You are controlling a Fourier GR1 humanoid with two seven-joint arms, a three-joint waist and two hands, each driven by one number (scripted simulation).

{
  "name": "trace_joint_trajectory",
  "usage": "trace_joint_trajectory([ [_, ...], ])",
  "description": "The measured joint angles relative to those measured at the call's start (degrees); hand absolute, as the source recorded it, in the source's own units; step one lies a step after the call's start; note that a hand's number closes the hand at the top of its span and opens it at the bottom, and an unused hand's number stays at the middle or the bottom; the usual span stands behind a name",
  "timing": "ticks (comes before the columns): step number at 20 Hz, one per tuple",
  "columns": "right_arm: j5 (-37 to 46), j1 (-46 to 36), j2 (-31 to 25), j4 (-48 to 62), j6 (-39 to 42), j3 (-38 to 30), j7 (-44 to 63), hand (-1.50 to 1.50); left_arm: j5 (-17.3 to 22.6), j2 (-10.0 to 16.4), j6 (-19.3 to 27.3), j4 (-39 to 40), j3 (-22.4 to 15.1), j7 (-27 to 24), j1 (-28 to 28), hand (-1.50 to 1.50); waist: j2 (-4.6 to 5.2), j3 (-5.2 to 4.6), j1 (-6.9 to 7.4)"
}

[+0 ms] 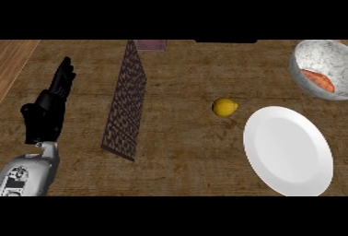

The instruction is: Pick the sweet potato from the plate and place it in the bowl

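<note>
An orange sweet potato (pixel 318 81) lies inside the white speckled bowl (pixel 314 56) at the far right. A bare white plate (pixel 289 150) sits in front of the bowl, at the lower right. My left hand (pixel 49 103) rests open at the left side, fingers straight and pointing up, far from both. My right hand does not show.
A yellow lemon (pixel 225 107) lies on the wooden counter just left of the plate. A dark checkered board (pixel 126 103) stands between my left hand and the lemon. A purple object (pixel 150 44) shows at the counter's far edge.
</note>
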Motion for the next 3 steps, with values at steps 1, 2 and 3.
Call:
trace_joint_trajectory([
  [1,-0.1,0.4,0.1,-0.1,0.4,0.1,-0.6,-1.5,-0.4,-0.3,0.2,0.7,-0.1,-0.3,-0.4,0.0,-0.01,-0.02,-0.06],
  [2,-0.1,0.9,0.0,-0.1,0.7,0.1,-1.1,-1.5,-0.2,-0.2,0.1,0.5,0.2,-0.2,-0.4,0.0,0.0,-0.01,0.0],
  [3,-0.3,1.2,0.3,-0.3,0.9,0.3,-1.4,-1.5,-0.2,0.1,-0.3,0.7,0.5,0.0,-0.7,0.0,-0.07,-0.03,-0.1],
])
